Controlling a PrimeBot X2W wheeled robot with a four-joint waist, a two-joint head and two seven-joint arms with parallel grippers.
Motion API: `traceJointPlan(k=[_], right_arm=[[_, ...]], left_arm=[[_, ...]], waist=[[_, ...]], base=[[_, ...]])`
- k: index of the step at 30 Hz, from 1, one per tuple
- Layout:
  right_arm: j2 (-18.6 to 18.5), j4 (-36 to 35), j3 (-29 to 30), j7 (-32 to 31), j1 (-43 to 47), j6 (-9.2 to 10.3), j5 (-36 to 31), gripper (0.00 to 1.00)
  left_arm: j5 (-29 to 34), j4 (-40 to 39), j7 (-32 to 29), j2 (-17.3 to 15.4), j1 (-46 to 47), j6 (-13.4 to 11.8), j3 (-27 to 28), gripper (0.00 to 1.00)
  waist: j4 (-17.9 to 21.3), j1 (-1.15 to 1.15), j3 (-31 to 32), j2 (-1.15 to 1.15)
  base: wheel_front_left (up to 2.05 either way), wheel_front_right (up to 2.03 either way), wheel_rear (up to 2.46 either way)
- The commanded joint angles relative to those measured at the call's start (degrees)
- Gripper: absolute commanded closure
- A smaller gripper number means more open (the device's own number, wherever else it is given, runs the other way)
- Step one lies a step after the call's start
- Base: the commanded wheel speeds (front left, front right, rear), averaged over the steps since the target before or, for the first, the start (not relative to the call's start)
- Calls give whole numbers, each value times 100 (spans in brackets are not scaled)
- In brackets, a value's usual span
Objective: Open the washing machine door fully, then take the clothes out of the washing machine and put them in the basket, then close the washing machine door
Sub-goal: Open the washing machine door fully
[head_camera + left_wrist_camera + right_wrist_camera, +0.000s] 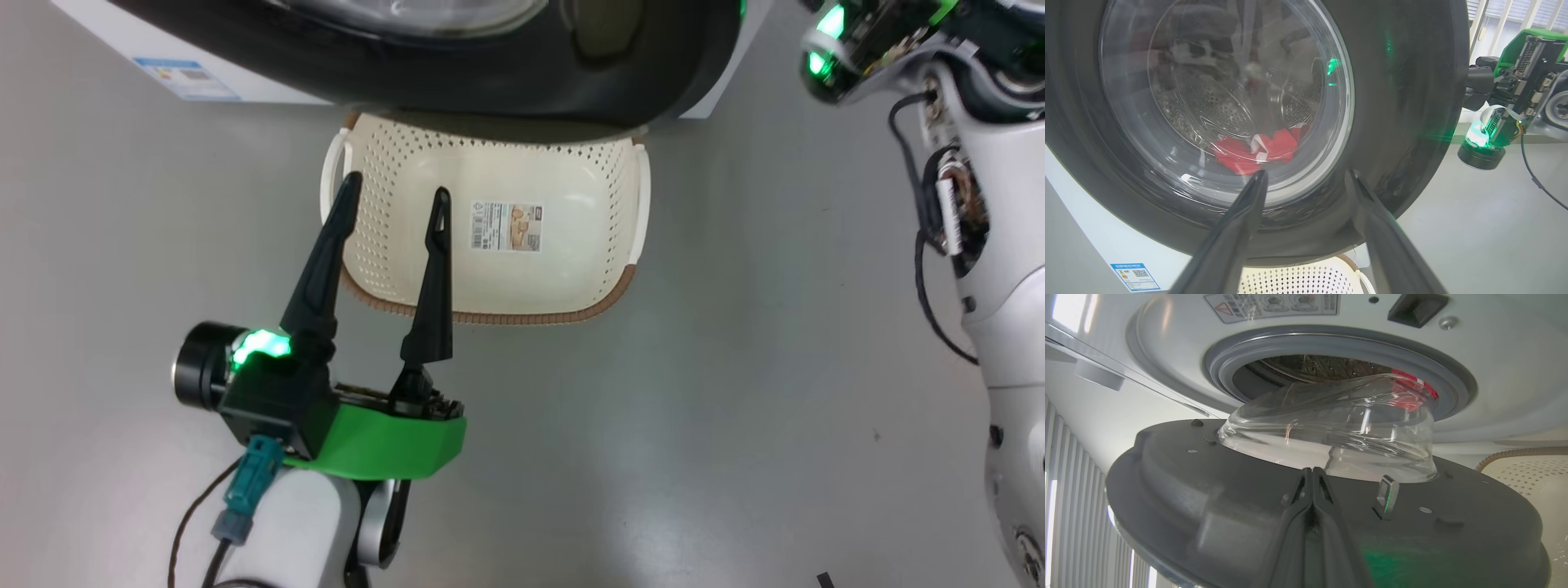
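the door (1208, 486) stands ajar, its clear domed glass half inside the grey rubber gasket (1453, 381). the right gripper (1312, 473), fingers pressed together, empty, lies along the door's matt inner face beside the latch (1387, 494); it's the nearer arm to swing the door wider, i'd say. the left gripper (397, 186) is spread wide, empty, in front of the door, above the cream perforated basket (490, 317). the red clothes (1257, 151) lie behind the door in the steel drum (1306, 367).

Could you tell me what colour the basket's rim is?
Brown; the rim shows best in head view.
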State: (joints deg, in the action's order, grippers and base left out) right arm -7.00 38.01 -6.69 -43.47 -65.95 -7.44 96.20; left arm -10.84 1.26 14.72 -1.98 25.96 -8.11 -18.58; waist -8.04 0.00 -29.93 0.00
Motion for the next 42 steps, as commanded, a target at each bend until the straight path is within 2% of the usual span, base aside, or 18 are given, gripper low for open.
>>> traceJointPlan(k=[1, 6, 7, 8, 10, 11, 20, 21, 22, 23, 24, 28, 34, 37, 42], right_arm=[[176, -164, -94, -84, 122, -5, -53, 100], [261, -128, -181, -188, 340, -5, -51, 100], [274, -124, -206, -209, 388, -5, -60, 100], [285, -124, -222, -220, 436, -5, -65, 100], [308, -115, -240, -225, 518, -5, -63, 100], [327, -105, -261, -223, 596, -5, -66, 100], [374, -32, -199, 177, 672, -5, -177, 99], [374, -33, -181, 237, 671, -5, -209, 78], [367, -39, -148, 310, 676, -5, -235, 64], [343, -60, -114, 413, 682, -5, -286, 18], [311, -97, -94, 510, 698, -5, -353, 0], [130, -371, -122, 1010, 902, -5, -784, 0], [-232, -948, -589, 2090, 1431, -5, -1780, 0], [-306, -1111, -734, 2437, 1595, -5, -1941, 0], [-592, -1370, -1142, 3388, 1912, -5, -2385, 0]], left_arm=[[53, -151, 28, -89, -135, -10, 200, 0], [34, -45, 28, -89, -223, 44, 212, 0], [26, -23, 28, -89, -246, 52, 217, 3], [21, -1, 28, -89, -269, 61, 223, 13], [19, 31, 28, -89, -311, 78, 243, 9], [19, 54, 28, -89, -357, 90, 262, 0], [12, 67, 28, -89, -447, 122, 349, 0], [11, 71, 28, -89, -444, 124, 352, 0], [11, 79, 28, -89, -441, 126, 354, 0], [10, 86, 28, -89, -437, 128, 357, 0], [9, 91, 28, -89, -435, 128, 361, 0], [18, 109, 28, -89, -442, 131, 389, 0], [67, 148, 28, -89, -459, 169, 518, 0], [82, 144, 28, -89, -470, 178, 561, 0], [131, 183, 28, -89, -488, 222, 654, 0]], waist=[[60, 0, 90, 0], [110, 0, 273, 0], [115, 0, 308, 0], [119, 0, 342, 0], [126, 0, 395, 0], [130, 0, 451, 0], [162, 0, 494, 0], [169, 0, 490, 0], [177, 0, 488, 0], [186, 0, 486, 0], [195, 0, 486, 0], [250, 0, 510, 0], [398, 0, 541, 0], [455, 0, 543, 0], [586, 0, 564, 0]], base=[[0, 0, 0], [0, 0, 0], [0, 0, 0], [0, 0, 0], [0, 0, 0], [0, 0, 0], [0, 0, 0], [0, 0, 0], [0, 0, 0], [0, 0, 0], [0, 0, 0], [0, 0, 0], [0, 0, 0], [0, 0, 0], [0, 0, 0]])
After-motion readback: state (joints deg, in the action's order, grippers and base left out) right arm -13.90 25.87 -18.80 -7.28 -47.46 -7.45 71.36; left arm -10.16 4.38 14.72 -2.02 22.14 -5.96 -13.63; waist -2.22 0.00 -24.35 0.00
